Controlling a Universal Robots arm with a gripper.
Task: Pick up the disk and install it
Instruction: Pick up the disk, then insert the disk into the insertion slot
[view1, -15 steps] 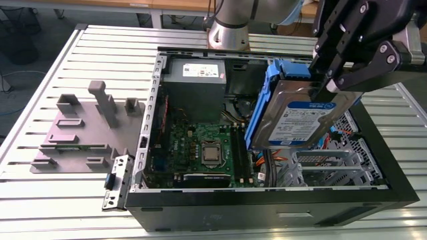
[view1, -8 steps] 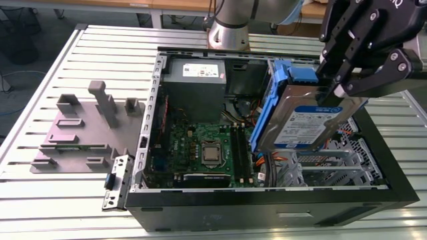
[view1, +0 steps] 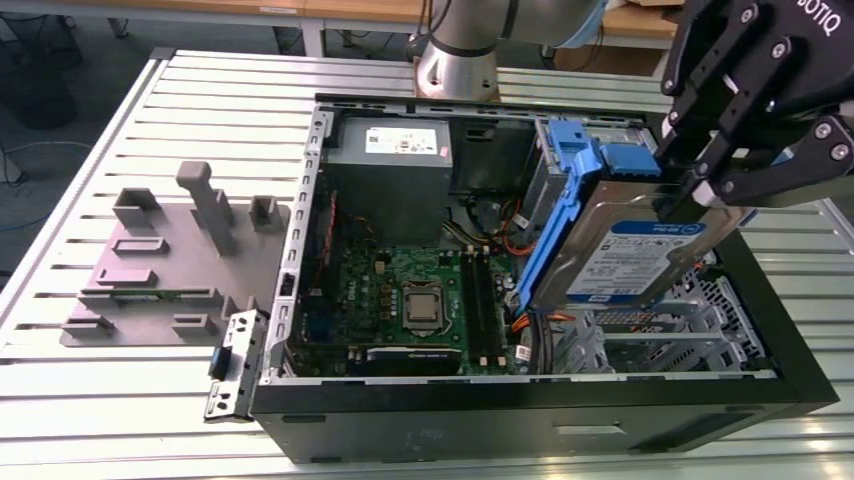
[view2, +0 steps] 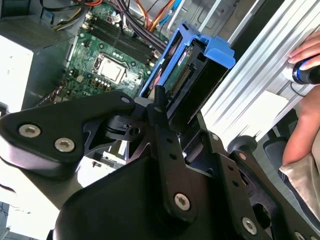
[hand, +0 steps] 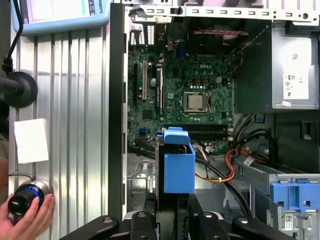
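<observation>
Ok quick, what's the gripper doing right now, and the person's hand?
Gripper: closed on the disk, held tilted above the open computer case.
Person's hand: resting on a round black knob.

Setting: robotics lab bench. A ribbed aluminium table (view1: 107, 120) carries an open computer case (view1: 534, 425) and a grey fixture plate (view1: 154, 285) with moulded holders. The robot arm's base (view1: 461, 65) stands at the far edge, with wooden desks (view1: 200, 10) behind.

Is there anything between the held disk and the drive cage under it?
Nothing visible blocks it. The gripper holds the disk tilted above the open metal cage; orange cables lie near its lower corner, beside the cage.
</observation>
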